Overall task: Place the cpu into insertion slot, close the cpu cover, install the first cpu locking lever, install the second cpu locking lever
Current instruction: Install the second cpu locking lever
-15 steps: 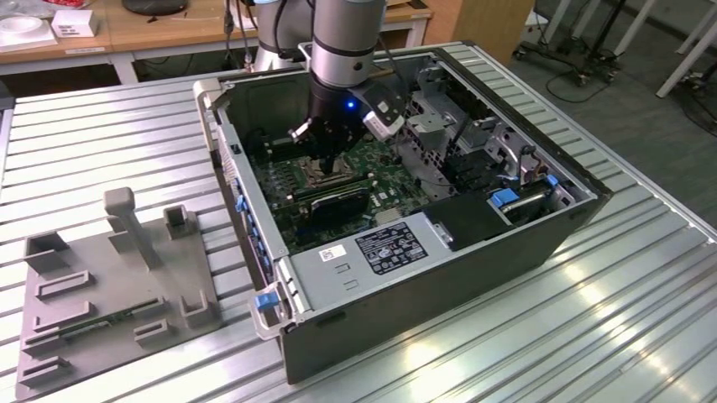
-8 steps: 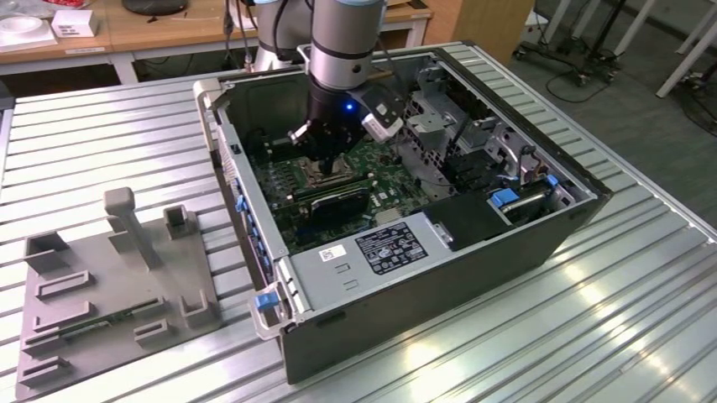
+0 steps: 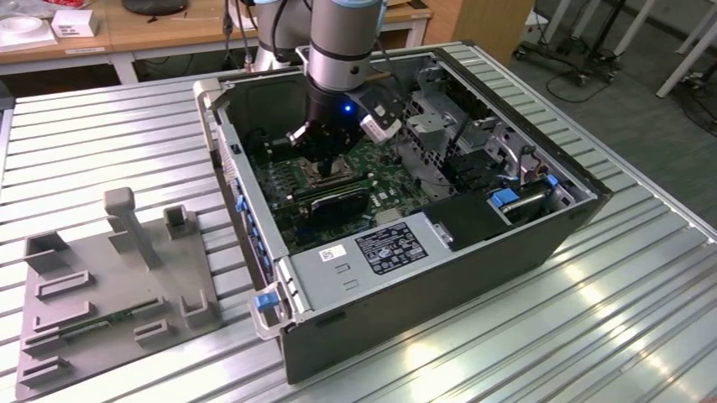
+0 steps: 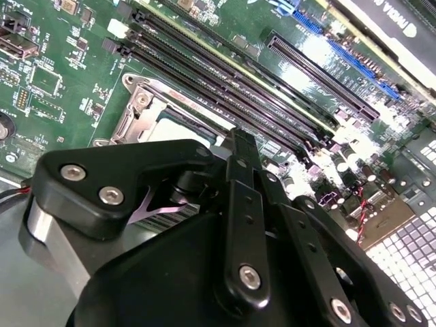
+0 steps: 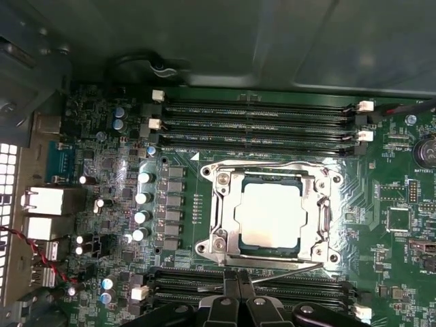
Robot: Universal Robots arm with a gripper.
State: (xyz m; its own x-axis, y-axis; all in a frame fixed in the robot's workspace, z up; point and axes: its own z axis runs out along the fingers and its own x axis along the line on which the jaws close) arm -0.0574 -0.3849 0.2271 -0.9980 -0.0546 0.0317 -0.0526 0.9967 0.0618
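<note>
An open computer case [image 3: 471, 243] lies on a ribbed metal table [image 3: 101, 143], with a grey fixture tray [image 3: 107, 290] towards the exterior view's left. The robot arm [image 3: 342, 42] reaches down into the case over the green circuit board [image 5: 102, 170]. Its gripper [image 5: 238, 293] hovers just beside the insertion slot [image 5: 228, 235]; its fingers are together. The cpu [image 5: 269, 214] sits in the slot, the cpu cover [image 5: 325, 221] down around it. A thin lever [image 5: 286, 269] runs along the slot's edge nearest the gripper.
</note>
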